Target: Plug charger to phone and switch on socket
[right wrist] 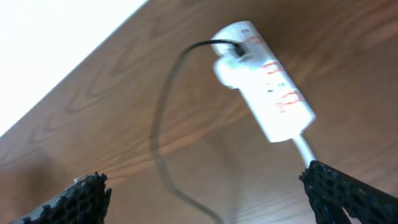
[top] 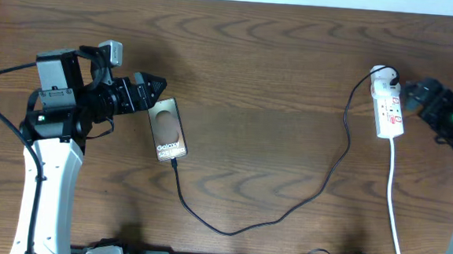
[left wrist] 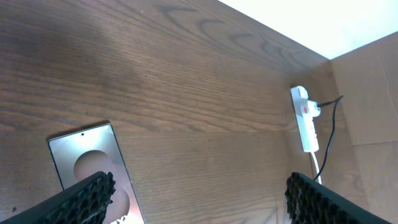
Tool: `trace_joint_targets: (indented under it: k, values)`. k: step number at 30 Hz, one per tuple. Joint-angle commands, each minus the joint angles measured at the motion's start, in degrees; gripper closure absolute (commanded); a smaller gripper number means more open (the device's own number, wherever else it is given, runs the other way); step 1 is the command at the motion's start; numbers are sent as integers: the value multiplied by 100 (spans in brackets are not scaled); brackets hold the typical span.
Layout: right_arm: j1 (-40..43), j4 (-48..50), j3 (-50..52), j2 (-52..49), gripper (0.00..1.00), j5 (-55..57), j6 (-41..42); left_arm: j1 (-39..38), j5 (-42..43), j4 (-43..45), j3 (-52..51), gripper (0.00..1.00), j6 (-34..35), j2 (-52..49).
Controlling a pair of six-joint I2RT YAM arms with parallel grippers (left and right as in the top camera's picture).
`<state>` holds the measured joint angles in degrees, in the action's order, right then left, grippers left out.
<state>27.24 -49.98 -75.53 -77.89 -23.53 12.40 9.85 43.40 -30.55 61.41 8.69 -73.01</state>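
Closest to the left wrist lens, the left gripper [left wrist: 199, 202] holds its two black textured fingers [left wrist: 87, 196] spread wide, with nothing between them. The 9 o'clock finger overlaps the near end of the phone [left wrist: 84, 158] in that view; whether it touches the slab I cannot tell. The overhead view shows the lettered end of the phone and the charger [top: 284, 213], whose thin black cable meets the phone's 6 o'clock edge, loops across the table [top: 255, 50] and climbs to the 12 o'clock end of the socket [top: 388, 105]. Whether the tip is seated in the phone is too small to tell. From above, the phone lies at 5 o'clock from the left gripper's tips, just beside them.

The right wrist view shows the socket's red marks up close and a white block on its far end, where the black cable enters. The right gripper [right wrist: 211, 196] is also wide apart and empty, its fingers [right wrist: 348, 193] clear of the socket, which lies at 1 o'clock from the gap. Overhead, the socket sits at 9 o'clock of that gripper, with its thick white cord [top: 396, 208] running to 6 o'clock
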Motion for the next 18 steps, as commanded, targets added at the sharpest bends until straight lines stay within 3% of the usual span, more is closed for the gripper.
trace_joint_targets:
  k: [1, 8, 18]
  values:
    - [490, -7, -66, -507, 1, -704, -1029, -7, 52, -13, 33, 10, -142, 4]
    - [833, 297, -306, -1766, 1, -1759, -1537, -7, 52, -68, 33, 10, -142, 4]
    - [719, -529, -2243, -3604, 1, -1556, -2240, -7, 52, -74, 33, 10, -142, 4]
